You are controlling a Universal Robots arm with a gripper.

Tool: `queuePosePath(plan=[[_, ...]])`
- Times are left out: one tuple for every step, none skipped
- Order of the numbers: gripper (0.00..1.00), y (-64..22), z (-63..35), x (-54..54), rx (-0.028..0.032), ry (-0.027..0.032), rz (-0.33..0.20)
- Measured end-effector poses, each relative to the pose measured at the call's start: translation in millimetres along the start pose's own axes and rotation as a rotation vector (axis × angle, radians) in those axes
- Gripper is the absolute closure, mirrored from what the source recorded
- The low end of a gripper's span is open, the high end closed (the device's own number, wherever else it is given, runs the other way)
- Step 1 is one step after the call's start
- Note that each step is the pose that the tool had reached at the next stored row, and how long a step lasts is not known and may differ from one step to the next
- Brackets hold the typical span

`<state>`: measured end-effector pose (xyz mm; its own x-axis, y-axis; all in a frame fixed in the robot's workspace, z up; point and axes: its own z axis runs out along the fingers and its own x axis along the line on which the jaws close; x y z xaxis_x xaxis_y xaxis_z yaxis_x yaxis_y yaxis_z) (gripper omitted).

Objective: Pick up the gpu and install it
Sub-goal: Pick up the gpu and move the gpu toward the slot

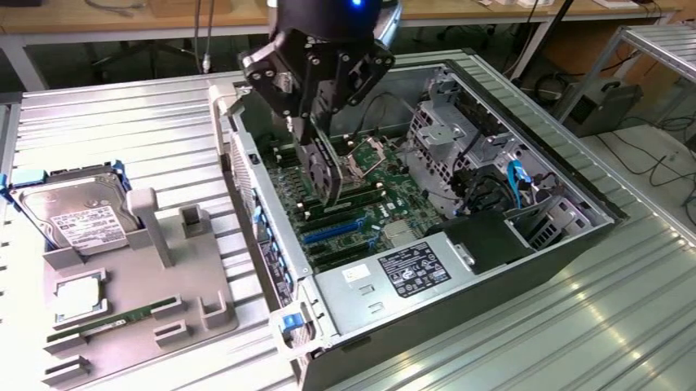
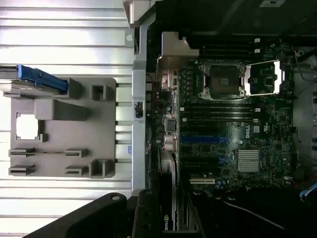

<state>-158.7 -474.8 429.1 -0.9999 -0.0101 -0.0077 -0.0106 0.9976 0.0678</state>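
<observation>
Black tool (image 1: 315, 122) pinching the slim black gpu (image 1: 324, 171) by its upper edge, card hanging on edge inside open grey computer case (image 1: 248, 175), close over green motherboard (image 1: 376, 195), near the case wall on the exterior view's left

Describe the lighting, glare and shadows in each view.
Exterior view: glare washes out the ribbed table at that view's left; the case interior sits darker. Wrist view: the table and the chip on the gray tray blow out white; the gpu in the jaws lies in deep shadow.
</observation>
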Motion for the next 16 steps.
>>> queuePosePath(plan=[[0.74, 2.8, 7.2, -17.0, 0.0005, 0.0013, 0.0], [0.74, 3.6, 8.9, -21.2, 0.0006, 0.0016, 0.0], [0.74, 4.7, 11.3, -26.8, 0.0007, 0.0021, 0.0], [0.74, 5.6, 13.3, -31.4, 0.0008, 0.0026, 0.0], [0.74, 6.7, 15.2, -36.0, 0.001, 0.0032, 0.0], [0.74, 8.1, 17.8, -42.1, 0.0012, 0.0039, 0.0], [0.74, 9.2, 19.8, -46.8, 0.0018, 0.0048, 0.0], [0.74, 10.7, 22.2, -52.7, 0.0025, 0.006, 0.0], [0.74, 12.0, 24.1, -57.3, 0.003, 0.0072, 0.001], [0.74, 14.1, 27.1, -65.6, 0.0046, 0.0101, 0.001], [0.74, 16.2, 30.1, -75.0, 0.0071, 0.0146, 0.001], [0.74, 17.0, 31.5, -81.1, 0.0096, 0.0189, 0.001], [0.74, 17.3, 32.6, -86.4, 0.0114, 0.0241, 0.002], [0.74, 17.3, 33.6, -90.9, 0.0124, 0.0296, 0.002], [0.74, 17.2, 34.1, -93.6, 0.0123, 0.0352, 0.002], [0.74, 17.2, 34.3, -95.5, 0.0122, 0.0417, 0.003]])
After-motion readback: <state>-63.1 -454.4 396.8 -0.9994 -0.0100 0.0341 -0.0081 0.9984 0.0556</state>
